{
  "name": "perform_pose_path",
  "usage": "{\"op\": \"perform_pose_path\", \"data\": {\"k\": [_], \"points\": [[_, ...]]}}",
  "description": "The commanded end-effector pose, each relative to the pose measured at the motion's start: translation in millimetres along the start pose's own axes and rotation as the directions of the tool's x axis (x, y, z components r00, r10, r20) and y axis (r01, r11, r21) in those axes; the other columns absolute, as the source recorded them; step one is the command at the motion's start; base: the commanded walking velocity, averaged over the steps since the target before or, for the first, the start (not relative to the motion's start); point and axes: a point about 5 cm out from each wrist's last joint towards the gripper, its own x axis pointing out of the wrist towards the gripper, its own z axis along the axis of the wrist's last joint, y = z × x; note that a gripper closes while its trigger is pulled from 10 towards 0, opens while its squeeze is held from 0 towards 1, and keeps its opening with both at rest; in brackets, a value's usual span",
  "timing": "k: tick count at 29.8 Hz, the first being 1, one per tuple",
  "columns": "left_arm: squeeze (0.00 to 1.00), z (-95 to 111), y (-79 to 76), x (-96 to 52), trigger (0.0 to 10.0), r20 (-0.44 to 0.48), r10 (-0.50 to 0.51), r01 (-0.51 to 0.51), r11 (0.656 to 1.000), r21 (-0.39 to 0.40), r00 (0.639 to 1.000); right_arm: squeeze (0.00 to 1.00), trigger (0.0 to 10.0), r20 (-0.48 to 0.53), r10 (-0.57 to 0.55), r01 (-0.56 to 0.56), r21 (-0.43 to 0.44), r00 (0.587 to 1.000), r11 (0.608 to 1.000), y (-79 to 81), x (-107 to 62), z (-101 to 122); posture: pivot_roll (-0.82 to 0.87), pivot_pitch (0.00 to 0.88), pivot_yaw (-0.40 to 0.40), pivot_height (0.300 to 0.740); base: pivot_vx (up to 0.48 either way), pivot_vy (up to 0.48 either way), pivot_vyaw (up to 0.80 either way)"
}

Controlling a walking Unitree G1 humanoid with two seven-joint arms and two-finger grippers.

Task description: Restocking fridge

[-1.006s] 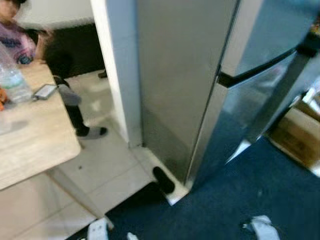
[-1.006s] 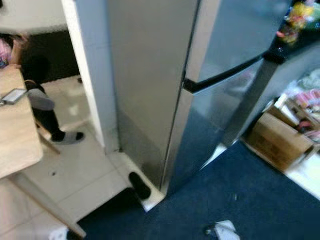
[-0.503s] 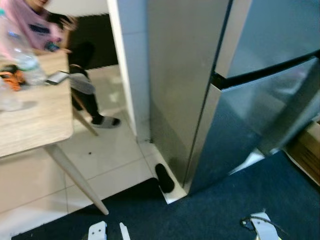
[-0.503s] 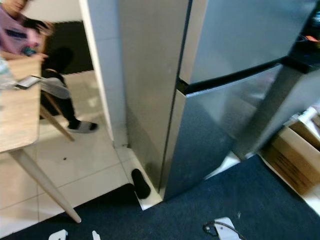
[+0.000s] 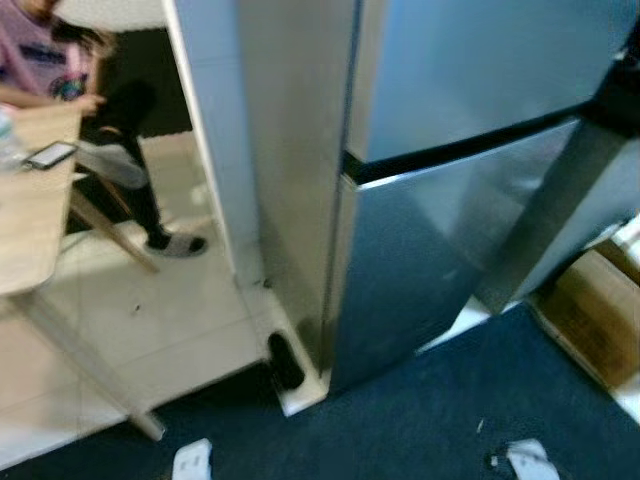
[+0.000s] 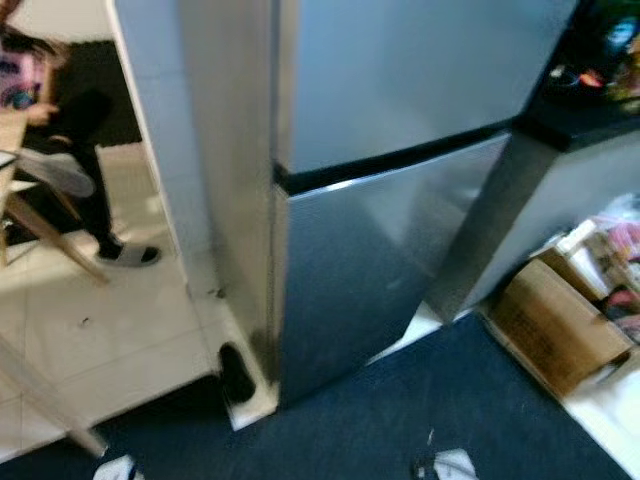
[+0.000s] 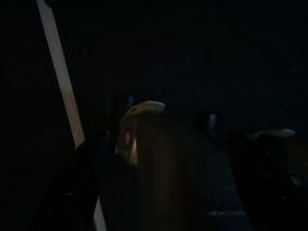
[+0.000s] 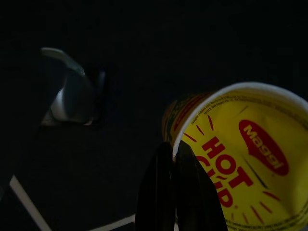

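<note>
A tall stainless-steel fridge (image 5: 450, 170) stands ahead with both doors closed, a dark seam between the upper and lower door. In the right wrist view my right gripper (image 8: 174, 149) is shut on the rim of a yellow Maggi Hot Cup noodle cup (image 8: 245, 159), over dark floor. The left wrist view is very dark; a dim brownish shape (image 7: 149, 149) sits in front of the left gripper and I cannot make out what it is. Pale parts of my left arm (image 5: 190, 462) and right arm (image 5: 528, 460) show at the bottom edge.
A person (image 5: 60, 70) sits at a wooden table (image 5: 25, 230) on the left, with a phone (image 5: 50, 154) on it. A white pillar (image 5: 205, 150) adjoins the fridge, with a black slipper (image 5: 285, 362) at its base. Cardboard box (image 6: 555, 325) and dark counter (image 6: 590, 90) stand right. Blue carpet (image 5: 450, 420) lies underfoot.
The camera has swung to the right, so the fridge front sits more centrally and the table has slid towards the left edge. The fridge doors stay closed.
</note>
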Motion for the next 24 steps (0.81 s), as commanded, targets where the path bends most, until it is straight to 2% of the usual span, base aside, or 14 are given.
{"op": "perform_pose_path", "data": {"k": [1,6,8,10,12,16,18,19,20,21,22,23,24], "points": [[0.00,-7.7,1.2,-1.5,10.0,-0.017,0.014,-0.015,1.000,-0.019,1.000,0.00,10.0,0.014,-0.014,0.014,0.006,1.000,1.000,-3.7,-0.7,2.1,-0.03,0.000,-0.008,0.740,0.000,0.000,0.00],[0.00,-5.0,2.6,-1.4,10.0,-0.004,0.026,-0.026,0.999,-0.027,1.000,0.00,10.0,0.015,-0.014,0.014,0.004,1.000,1.000,-3.6,-0.7,2.4,-0.03,0.000,-0.007,0.740,0.000,0.000,0.00],[0.00,9.6,8.2,-1.0,10.0,0.052,0.057,-0.055,0.998,-0.034,0.997,0.00,10.0,0.014,-0.014,0.014,0.003,1.000,1.000,-3.4,-0.7,2.1,-0.03,0.000,-0.006,0.740,0.000,0.000,0.00],[0.00,9.6,8.2,-1.0,10.0,0.052,0.057,-0.055,0.998,-0.034,0.997,0.00,10.0,0.014,-0.014,0.014,0.003,1.000,1.000,-3.4,-0.7,2.1,-0.03,0.000,-0.006,0.740,0.000,0.000,0.00],[0.00,25.6,9.1,0.1,10.0,0.116,0.054,-0.047,0.997,-0.061,0.992,0.00,10.0,0.012,-0.013,0.013,0.002,1.000,1.000,-3.1,-0.6,1.0,-0.04,0.000,-0.005,0.740,0.000,0.000,0.00],[0.00,37.7,8.7,1.0,10.0,0.160,0.047,-0.036,0.997,-0.071,0.986,0.00,10.0,0.010,-0.013,0.013,0.001,1.000,1.000,-3.3,-0.6,-0.1,-0.03,0.000,-0.005,0.740,0.000,0.000,0.00],[0.00,70.7,8.4,1.3,10.0,0.271,0.037,-0.014,0.996,-0.088,0.962,0.00,10.0,0.009,-0.016,0.016,0.001,1.000,1.000,-3.8,-0.7,-1.2,-0.03,0.000,-0.003,0.740,0.000,0.000,0.00],[0.00,70.7,8.4,1.3,10.0,0.271,0.037,-0.014,0.996,-0.088,0.962,0.00,10.0,0.009,-0.016,0.016,0.001,1.000,1.000,-3.8,-0.7,-1.2,-0.03,0.000,-0.003,0.740,0.000,0.000,0.00],[0.79,92.9,5.7,0.5,10.0,0.345,0.009,0.026,0.995,-0.097,0.939,0.00,10.0,0.009,-0.017,0.017,0.002,1.000,1.000,-3.8,-0.7,-1.6,-0.04,0.000,-0.002,0.740,0.000,0.000,0.00],[1.00,109.0,3.0,-0.8,10.0,0.399,-0.017,0.063,0.993,-0.101,0.917,0.00,10.0,0.010,-0.017,0.017,0.002,1.000,1.000,-3.9,-0.7,-1.9,-0.04,0.000,0.000,0.740,0.000,0.000,0.00],[1.00,109.0,3.0,-0.8,10.0,0.399,-0.017,0.063,0.993,-0.101,0.917,0.00,10.0,0.010,-0.017,0.017,0.002,1.000,1.000,-3.9,-0.7,-1.9,-0.04,0.000,0.000,0.740,0.000,0.000,0.00],[1.00,144.6,-5.2,-5.2,10.0,0.502,-0.081,0.137,0.988,-0.075,0.861,0.00,10.0,0.014,-0.018,0.018,0.003,1.000,1.000,-3.8,-0.7,-2.4,-0.04,0.000,0.005,0.740,0.000,0.000,0.00],[1.00,162.5,-9.6,-8.6,10.0,0.550,-0.111,0.167,0.984,-0.053,0.828,0.00,10.0,0.016,-0.018,0.018,0.004,1.000,1.000,-3.7,-0.7,-2.6,-0.04,0.000,0.005,0.740,0.000,0.000,0.00]]}}
